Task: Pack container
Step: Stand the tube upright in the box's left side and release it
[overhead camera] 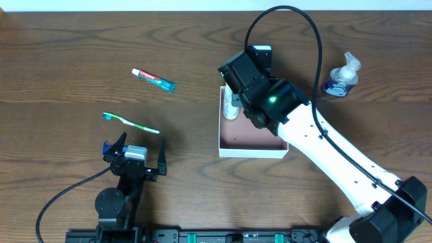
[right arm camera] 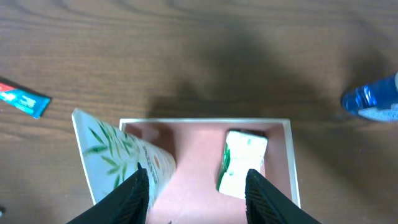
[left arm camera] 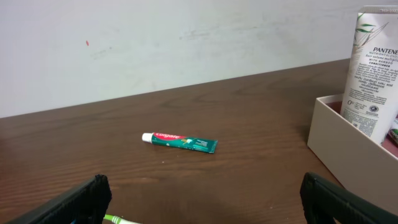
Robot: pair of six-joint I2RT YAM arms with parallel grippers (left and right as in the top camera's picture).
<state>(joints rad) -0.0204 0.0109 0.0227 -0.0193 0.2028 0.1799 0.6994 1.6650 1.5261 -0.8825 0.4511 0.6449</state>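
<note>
A: From above, what lies on the dark wood-grain table [overhead camera: 61,54]?

B: The container [overhead camera: 251,152], a square box with thin white walls and a matt pink floor, sits right of centre, partly under the right arm [overhead camera: 317,145]. A thin toothpaste tube [overhead camera: 153,79] and a slim green-and-blue toothbrush [overhead camera: 130,122] lie well apart from it on the left. A clear blue pump bottle [overhead camera: 339,77] stands at far right. The left gripper [overhead camera: 142,140] is near the toothbrush, jaws spread wide and empty.

A: And the left wrist camera?

B: The tube reads "Colgate", red at the cap end and green beyond. A white bottle [left arm camera: 373,74] printed with bamboo leaves stands upright in the box. It says "PANTENE" and "conditioner".

A: The right wrist?

B: The right gripper [right arm camera: 196,177] hangs over the box, black fingers half apart, clamping nothing. The leaf-printed bottle is at the left finger. A small green-and-white packet [right arm camera: 242,162], its print too blurred to read, lies on the pink floor.
</note>
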